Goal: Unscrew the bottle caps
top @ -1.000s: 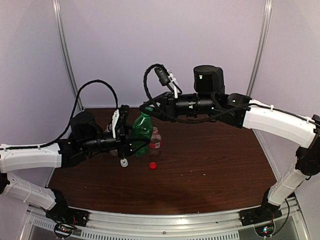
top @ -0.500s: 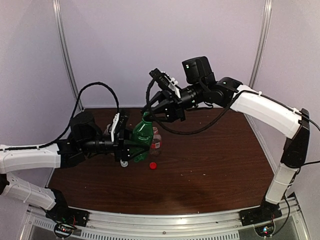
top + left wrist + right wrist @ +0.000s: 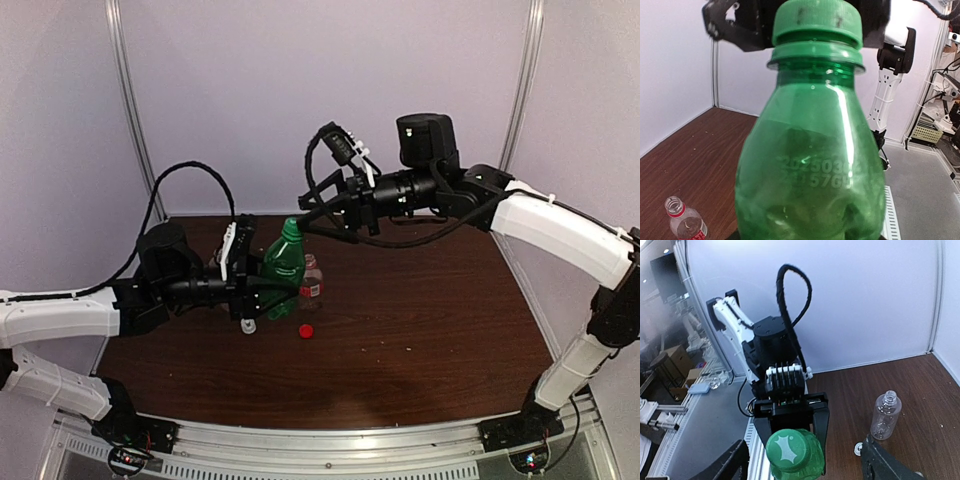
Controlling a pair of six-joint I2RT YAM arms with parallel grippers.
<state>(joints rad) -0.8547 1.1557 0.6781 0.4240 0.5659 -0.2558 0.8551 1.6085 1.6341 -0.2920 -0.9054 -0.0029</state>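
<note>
Round green cap (image 3: 789, 449), star mark on top, sat on the tilted green bottle (image 3: 810, 170), which my left pincer (image 3: 266, 292) gripped. My right pincer (image 3: 322, 218) stood open, straddling that cap without touching. Red cap (image 3: 306, 331) and white nozzle cap (image 3: 248, 325) lay on the tabletop (image 3: 430, 320).

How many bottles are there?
3. A green bottle in the left tool, a red-labelled bottle standing on the table beside it, and a clear bottle standing behind that tool, half hidden from above.
</note>
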